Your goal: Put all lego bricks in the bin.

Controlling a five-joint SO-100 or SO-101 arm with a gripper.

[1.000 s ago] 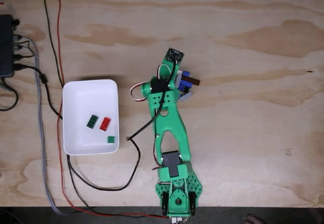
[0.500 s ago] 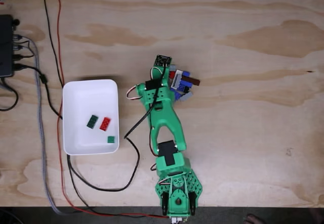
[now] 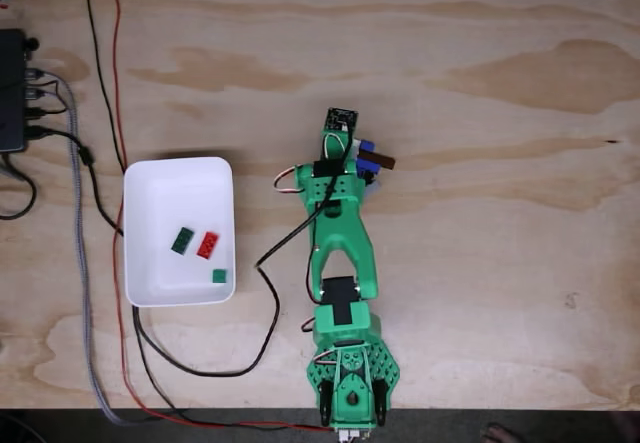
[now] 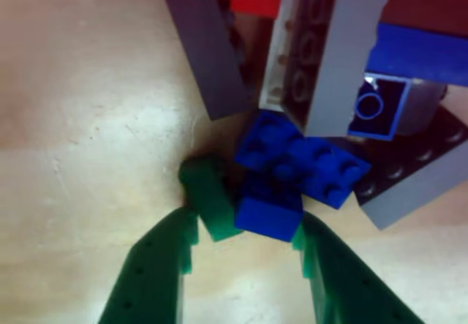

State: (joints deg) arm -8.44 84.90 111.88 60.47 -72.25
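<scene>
Plywood tabletop [image 3: 480,263], cables along the fixed view's left edge. White bin [image 3: 160,198] holds three bricks, two green and one red. Remaining lego bricks [image 4: 314,83] sit piled just beyond the gripper [image 4: 245,240], well apart from the bin. Gripper jaws spread, flanking a small blue brick [image 4: 269,211] and a green brick [image 4: 212,196]; neither pinched yet. Bricks look light, rigid, slick-sided. Best hold, I judge: squeeze the blue brick's flat side walls, low down, clear of its neighbours.
</scene>
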